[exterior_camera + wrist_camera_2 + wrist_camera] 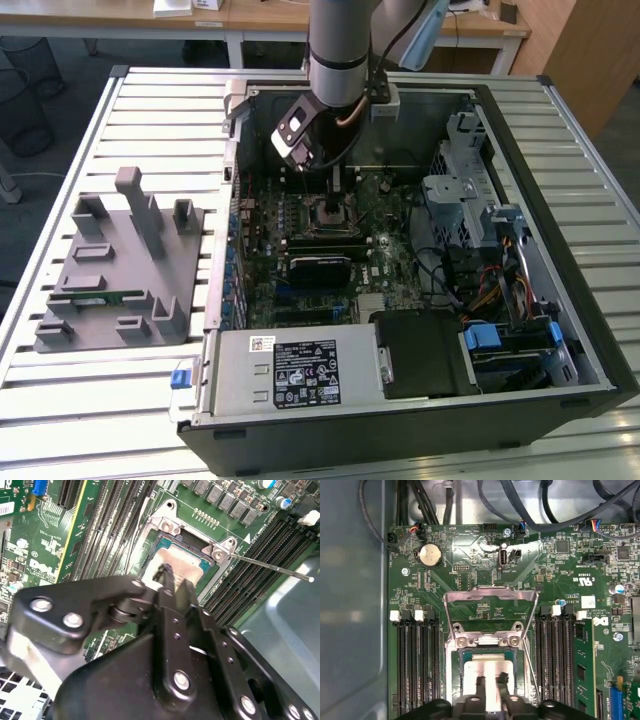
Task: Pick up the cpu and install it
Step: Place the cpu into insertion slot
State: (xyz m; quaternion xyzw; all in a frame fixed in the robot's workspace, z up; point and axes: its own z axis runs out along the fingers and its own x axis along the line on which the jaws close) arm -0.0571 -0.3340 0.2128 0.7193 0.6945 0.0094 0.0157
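The cpu [475, 672], a silvery square chip, lies flat in the motherboard socket [456, 680] inside the open computer case [560, 330]. It also shows in the second wrist view [182, 560] and in the exterior view [330, 212]. My gripper [491, 680] hangs straight over the chip's middle, seen too in the second wrist view [174, 577] and the exterior view [336, 192]. Its fingertips [480, 681] stand a narrow gap apart with nothing between them. The socket's metal load plate [490, 596] is swung up and its thin lever [270, 566] is free.
Memory slots [417, 665] flank the socket, and a green memory stick [581, 670] sits in one. A grey fixture [120, 270] lies on the slatted table at the exterior view's left. The power supply [290, 370], drive cage [470, 200] and cables [490, 285] crowd the case.
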